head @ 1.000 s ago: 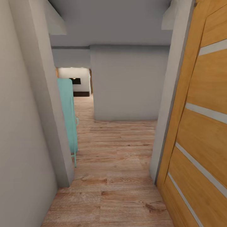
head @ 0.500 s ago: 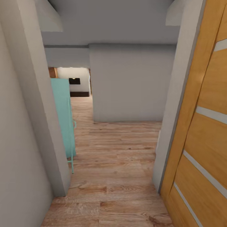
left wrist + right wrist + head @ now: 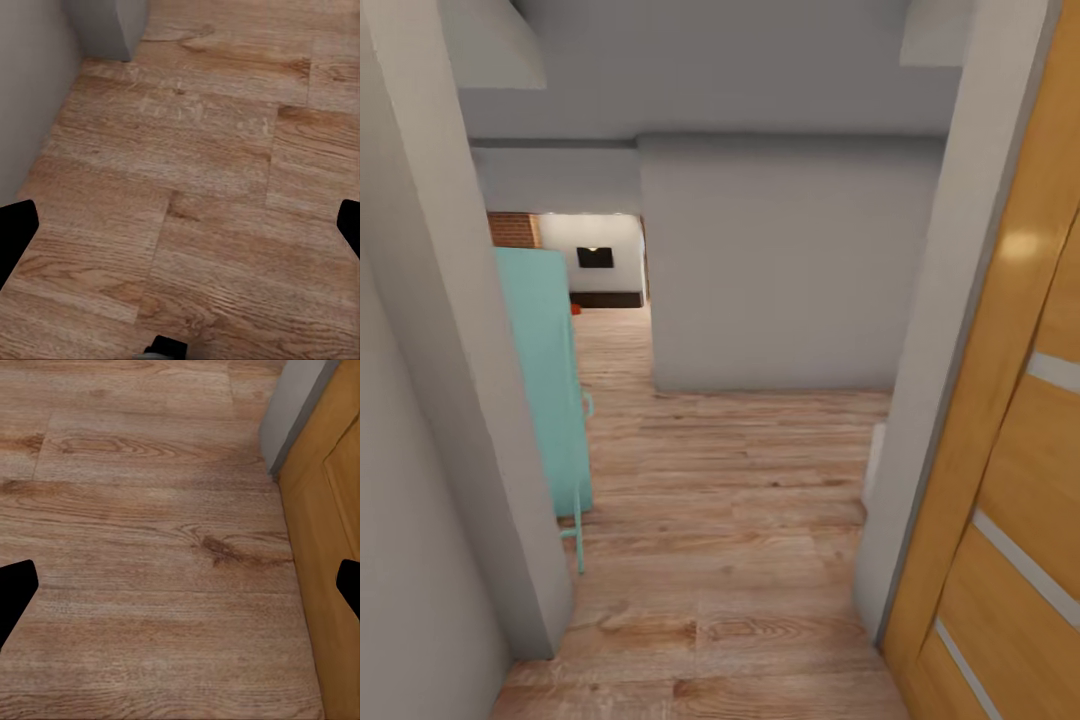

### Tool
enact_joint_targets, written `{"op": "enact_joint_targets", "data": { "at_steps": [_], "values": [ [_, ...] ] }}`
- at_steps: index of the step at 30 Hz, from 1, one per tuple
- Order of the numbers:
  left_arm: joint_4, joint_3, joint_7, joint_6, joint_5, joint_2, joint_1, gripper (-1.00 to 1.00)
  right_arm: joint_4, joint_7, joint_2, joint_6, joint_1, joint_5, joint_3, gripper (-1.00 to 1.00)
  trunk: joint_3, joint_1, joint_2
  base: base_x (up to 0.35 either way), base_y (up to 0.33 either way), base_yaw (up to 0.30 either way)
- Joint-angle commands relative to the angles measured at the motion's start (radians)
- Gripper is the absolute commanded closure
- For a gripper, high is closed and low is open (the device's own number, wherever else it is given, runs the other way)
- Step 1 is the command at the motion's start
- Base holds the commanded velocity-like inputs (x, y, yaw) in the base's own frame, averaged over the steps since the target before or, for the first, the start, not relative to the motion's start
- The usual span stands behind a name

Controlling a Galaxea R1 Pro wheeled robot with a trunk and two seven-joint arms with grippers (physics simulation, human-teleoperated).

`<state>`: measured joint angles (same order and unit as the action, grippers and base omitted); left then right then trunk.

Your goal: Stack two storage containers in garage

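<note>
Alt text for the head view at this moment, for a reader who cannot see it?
A doorway opens onto a wood-plank floor, with an open wooden door at right and a teal cabinet behind the left wall. Beyond a grey wall, a far room shows brick.

Of your robot's body you see very little here. In the left wrist view, your left gripper (image 3: 180,232) shows as two flat black fingertips (image 3: 16,232), one at each side edge of the picture, each a blunt wedge with no markings, screws or cables visible. A small dark and pale grey piece of the body (image 3: 163,349) peeks in at the lower edge. In the right wrist view, your right gripper (image 3: 180,589) looks the same: two plain matte black fingertips (image 3: 15,589), wedge-shaped, featureless.
</note>
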<state>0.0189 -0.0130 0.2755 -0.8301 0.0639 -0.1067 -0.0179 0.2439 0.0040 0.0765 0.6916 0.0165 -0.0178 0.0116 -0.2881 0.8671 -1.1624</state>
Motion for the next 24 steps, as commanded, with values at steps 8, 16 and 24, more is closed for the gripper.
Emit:
{"op": "enact_joint_targets", "data": {
  "at_steps": [8, 16, 24],
  "values": [
    [0.079, 0.017, -0.087, 0.138, 0.006, 0.006, 0.0, -1.0, 0.002, -0.004, 0.0, 0.0, 0.0, 0.003, -0.001, -1.0, -0.001, 0.001, -0.001, 0.329, 0.0, 0.0],
    [0.062, 0.032, -0.107, 0.095, 0.001, -0.003, 0.0, -1.0, 0.002, -0.01, 0.0, 0.0, 0.0, 0.007, -0.005, -1.0, -0.001, 0.001, -0.001, 0.297, 0.0, 0.0],
    [0.011, 0.033, -0.107, -0.024, -0.007, 0.003, 0.0, -1.0, 0.002, -0.012, 0.0, 0.0, 0.0, 0.007, -0.005, -1.0, -0.001, 0.001, -0.001, 0.293, 0.0, 0.0]
  ]
}}
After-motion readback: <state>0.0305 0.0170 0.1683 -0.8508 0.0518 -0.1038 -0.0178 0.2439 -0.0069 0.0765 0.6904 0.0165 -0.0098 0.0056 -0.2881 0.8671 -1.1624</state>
